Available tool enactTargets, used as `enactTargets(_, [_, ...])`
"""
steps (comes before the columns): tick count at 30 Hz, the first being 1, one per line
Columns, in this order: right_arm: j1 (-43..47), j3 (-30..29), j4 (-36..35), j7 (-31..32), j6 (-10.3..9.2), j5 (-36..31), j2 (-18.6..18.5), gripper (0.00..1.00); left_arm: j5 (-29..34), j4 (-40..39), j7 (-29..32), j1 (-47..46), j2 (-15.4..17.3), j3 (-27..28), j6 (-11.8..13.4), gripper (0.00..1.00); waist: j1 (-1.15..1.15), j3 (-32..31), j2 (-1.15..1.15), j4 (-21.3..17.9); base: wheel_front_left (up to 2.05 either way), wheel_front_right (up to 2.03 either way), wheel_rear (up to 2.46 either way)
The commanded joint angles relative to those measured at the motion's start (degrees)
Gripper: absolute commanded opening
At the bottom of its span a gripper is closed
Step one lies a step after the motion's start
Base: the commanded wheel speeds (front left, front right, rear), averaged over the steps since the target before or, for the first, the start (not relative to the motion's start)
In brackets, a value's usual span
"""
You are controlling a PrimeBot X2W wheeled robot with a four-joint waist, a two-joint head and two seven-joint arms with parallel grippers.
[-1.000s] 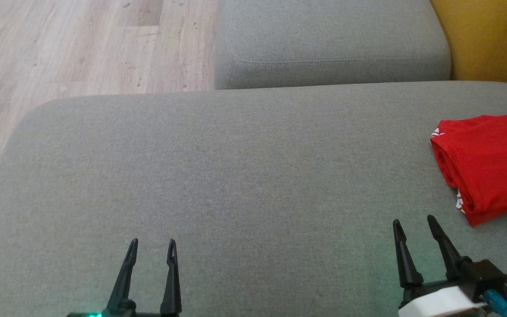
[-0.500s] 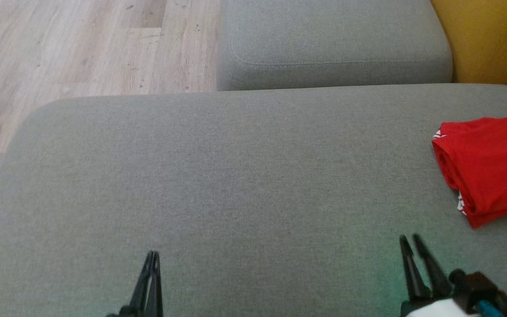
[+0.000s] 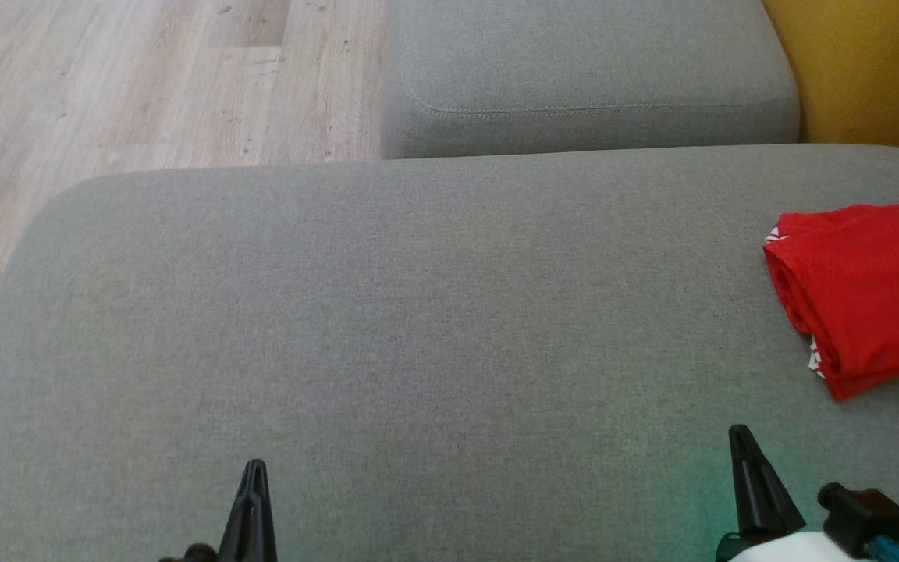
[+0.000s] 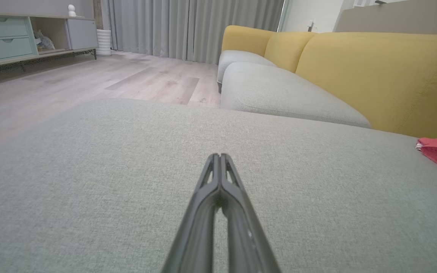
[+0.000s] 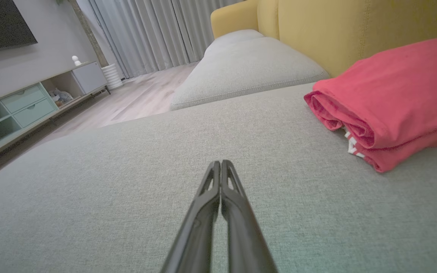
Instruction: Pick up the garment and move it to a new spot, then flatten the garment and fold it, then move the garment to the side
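- The red garment (image 3: 871,293) lies folded into a thick bundle at the right edge of the large grey seat cushion (image 3: 418,312), about midway along that edge. Its rolled fold faces the cushion's middle, and bits of white print show at that fold.
- The left gripper (image 3: 254,468) sits low over the cushion's near edge, left of centre. Its 2 fingers are pressed together with nothing between them.
- The right gripper (image 3: 740,433) is at the near edge toward the right, its 2 fingers likewise together and empty. It is near the garment but apart from it; the garment lies ahead and to its right.
- A second grey cushion (image 3: 590,70) adjoins the far edge.
- A yellow backrest (image 3: 871,70) rises beyond the right edge.
- Pale wood floor (image 3: 145,86) lies past the far left corner.
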Motion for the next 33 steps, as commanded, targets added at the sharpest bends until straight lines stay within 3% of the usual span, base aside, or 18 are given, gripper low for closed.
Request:
enactTargets(1, [-2.4, -0.3, -1.7, 0.2, -0.01, 1.8, -0.6, 0.00, -1.7, -1.4, 0.3, -2.6, 0.3, 1.0, -0.4, 0.00, 0.00, 0.0, 0.00, 0.0, 0.00, 0.00, 0.00])
enactTargets(33, [-6.3, -1.6, -1.5, 4.7, -0.02, 25.1, -1.4, 0.00, -25.1, 1.1, 4.7, -7.5, 1.1, 4.8, -4.2, 0.00, 0.00, 0.7, 0.00, -0.8, 0.00, 0.00, 0.00])
